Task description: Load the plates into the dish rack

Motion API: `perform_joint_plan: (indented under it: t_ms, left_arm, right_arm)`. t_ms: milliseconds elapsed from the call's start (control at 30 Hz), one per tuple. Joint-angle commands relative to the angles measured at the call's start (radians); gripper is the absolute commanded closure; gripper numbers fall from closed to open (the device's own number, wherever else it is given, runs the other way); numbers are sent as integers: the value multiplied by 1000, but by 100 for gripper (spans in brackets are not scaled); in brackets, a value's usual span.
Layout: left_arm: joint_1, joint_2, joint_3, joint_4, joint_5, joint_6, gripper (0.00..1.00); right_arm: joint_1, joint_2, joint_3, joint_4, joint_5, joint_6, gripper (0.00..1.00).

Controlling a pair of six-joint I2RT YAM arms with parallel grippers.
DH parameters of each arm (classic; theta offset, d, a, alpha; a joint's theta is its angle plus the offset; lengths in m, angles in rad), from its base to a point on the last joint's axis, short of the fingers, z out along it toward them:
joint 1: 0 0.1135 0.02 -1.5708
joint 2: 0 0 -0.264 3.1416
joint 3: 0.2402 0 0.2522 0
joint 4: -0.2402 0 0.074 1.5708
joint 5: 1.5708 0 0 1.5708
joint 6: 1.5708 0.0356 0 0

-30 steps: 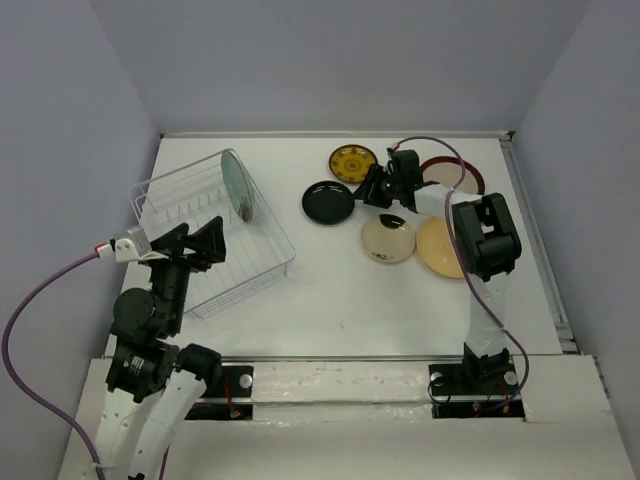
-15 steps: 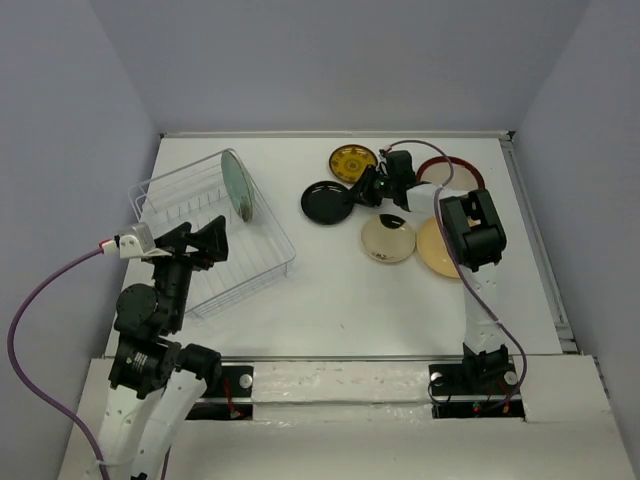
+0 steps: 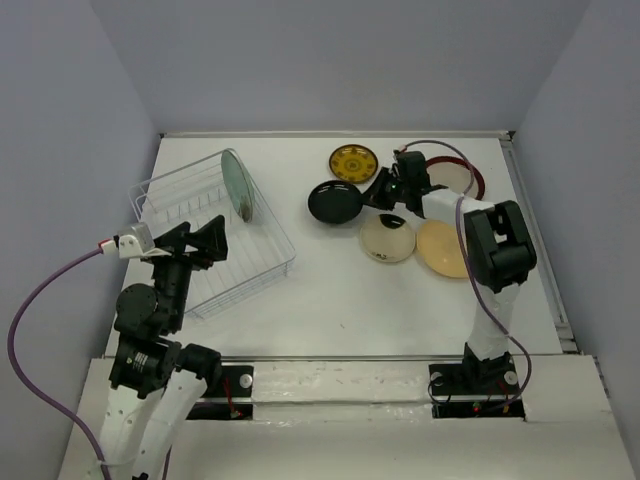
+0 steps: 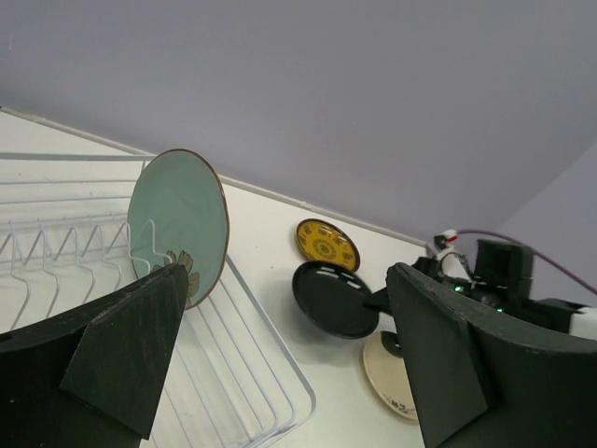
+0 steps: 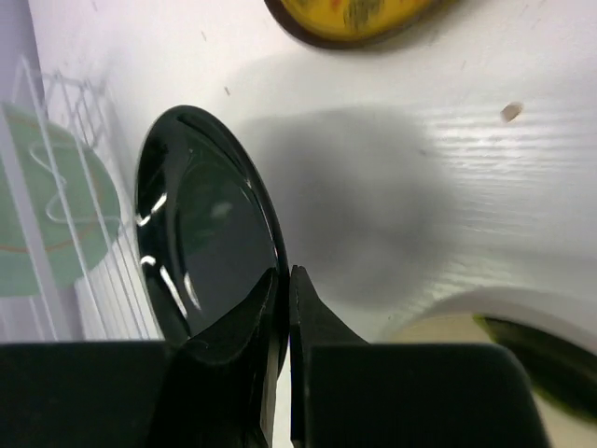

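Could go wrong at the rectangular white wire dish rack (image 3: 215,235), well left of the carry: catching a wire, or knocking the upright mint-green round plate (image 3: 238,185) slotted there, if brought in badly tilted. Could also slip free in transit, held only by a thin pinch on a glossy edge. Small black round plate (image 5: 201,233) tilted up over the white table (image 3: 340,290), near the small yellow patterned plate (image 3: 352,162), its near rim clamped inside the right gripper (image 5: 283,299), fingers closed on it. Left gripper (image 4: 280,364) spread wide, holding nothing, by the rack's near side.
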Motion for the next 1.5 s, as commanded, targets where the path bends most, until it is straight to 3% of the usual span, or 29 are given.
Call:
perform_joint_plan:
  t_ms: [0, 167, 333, 433, 633, 767, 900, 1467]
  left_arm:
    - [16, 17, 4, 46, -9, 9, 1]
    - [30, 10, 12, 34, -34, 1, 1]
    - [39, -2, 24, 10, -99, -3, 1]
    - [42, -15, 37, -12, -158, -5, 1]
    - [42, -38, 57, -21, -212, 0, 1]
    - [33, -58, 70, -32, -270, 19, 1]
    - [22, -79, 90, -47, -351, 33, 1]
    - [8, -130, 90, -63, -374, 21, 1]
  right_arm:
    - [62, -311, 19, -39, 275, -58, 93]
    - [231, -439, 148, -185, 625, -179, 93]
    - [413, -395, 399, -270, 955, -285, 93]
    - [525, -288, 531, -288, 1121, -383, 93]
    - [697, 38, 982, -291, 1342, -631, 93]
    - [751, 260, 1268, -250, 1416, -861, 93]
    - [783, 354, 1280, 10, 1473, -1064, 93]
    - [793, 601, 1333, 158, 1459, -1110, 93]
